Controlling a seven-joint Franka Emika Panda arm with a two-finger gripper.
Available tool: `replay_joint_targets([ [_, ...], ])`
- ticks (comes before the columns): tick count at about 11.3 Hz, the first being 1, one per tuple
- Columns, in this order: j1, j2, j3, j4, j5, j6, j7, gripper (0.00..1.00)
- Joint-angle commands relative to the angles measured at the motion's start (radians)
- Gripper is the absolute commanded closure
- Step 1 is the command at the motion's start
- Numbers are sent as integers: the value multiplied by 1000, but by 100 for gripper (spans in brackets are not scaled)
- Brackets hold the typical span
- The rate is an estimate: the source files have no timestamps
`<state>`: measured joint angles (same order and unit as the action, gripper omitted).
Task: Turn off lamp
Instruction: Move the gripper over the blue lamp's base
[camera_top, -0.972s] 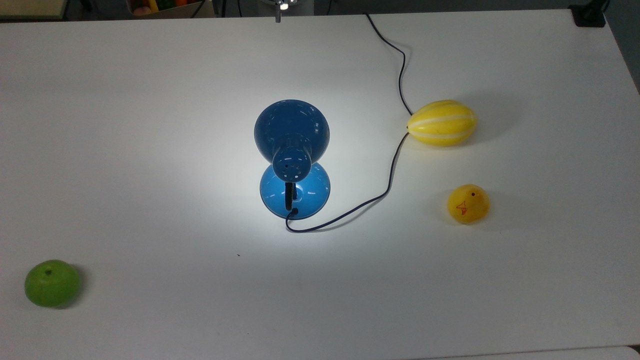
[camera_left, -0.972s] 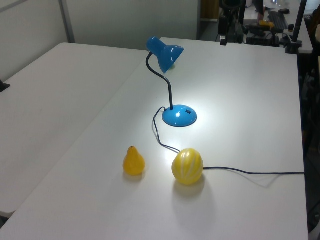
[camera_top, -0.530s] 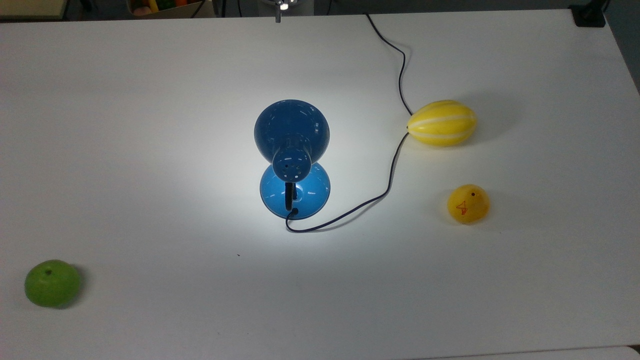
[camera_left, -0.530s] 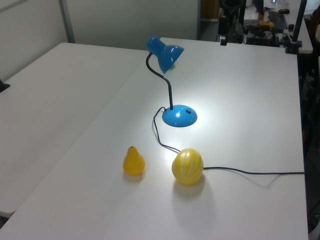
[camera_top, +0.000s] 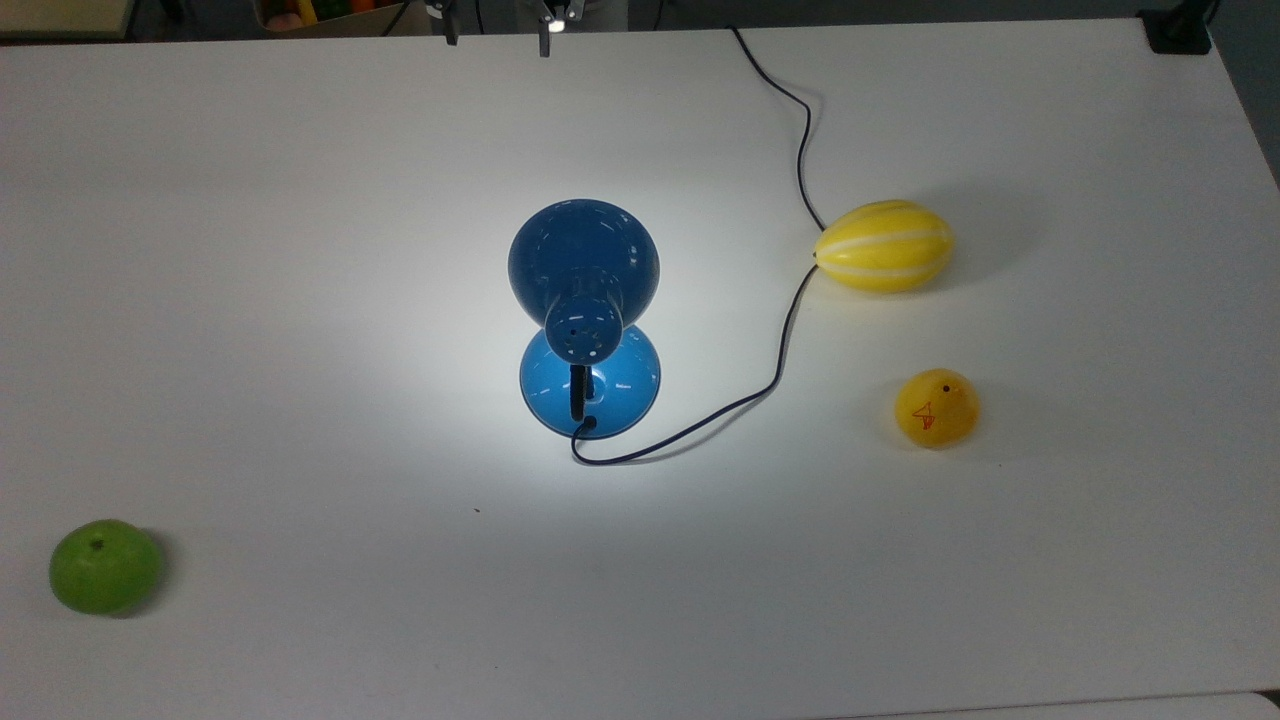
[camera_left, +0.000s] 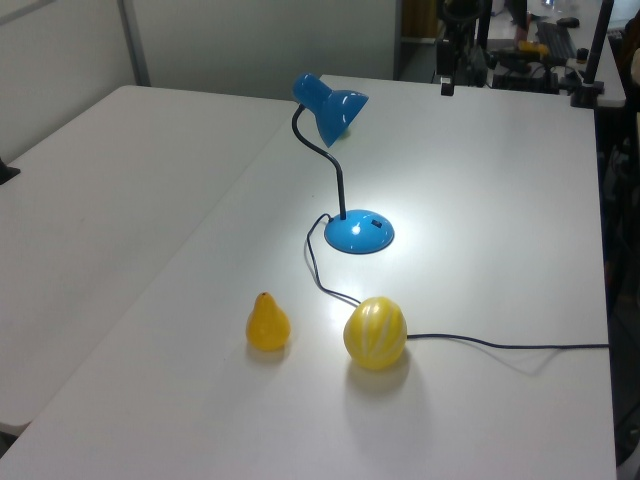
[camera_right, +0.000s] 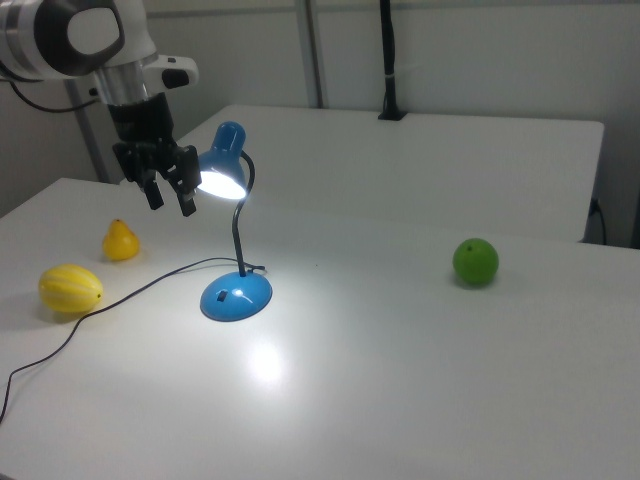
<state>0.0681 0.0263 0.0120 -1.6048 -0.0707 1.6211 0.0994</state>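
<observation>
The blue lamp stands mid-table and is lit, throwing a bright pool onto the white table (camera_top: 300, 300). Its dome shade (camera_top: 583, 255) hangs over the round base (camera_top: 592, 388). The shade (camera_right: 222, 170) glows underneath in the right view, above the base (camera_right: 236, 296). A dark switch (camera_left: 378, 226) shows on the base in the left view. My gripper (camera_right: 168, 200) hovers open and empty, just to the right view's left of the shade. Its fingertips (camera_top: 545, 40) reach in at the top view's far edge.
A dark cord (camera_top: 790, 330) runs from the base past a yellow striped melon (camera_top: 883, 246) to the far edge. A yellow pear (camera_top: 937, 407) lies near the melon. A green apple (camera_top: 104, 565) sits at the top view's near left corner.
In the top view a second fingertip has come into sight at the far edge, and the first has shifted slightly left. The lamp stays lit and has not moved.
</observation>
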Motion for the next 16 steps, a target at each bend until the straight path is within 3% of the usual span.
replay_joint_targets([
  [1, 4, 0, -1, -4, 3, -4, -24, 100],
  [6, 12, 9, 3, -24, 5, 64, -24, 100],
  [13, 67, 58, 19, -295, -6, 477, -29, 100],
  [16, 67, 127, 19, -333, -8, 588, -29, 100],
])
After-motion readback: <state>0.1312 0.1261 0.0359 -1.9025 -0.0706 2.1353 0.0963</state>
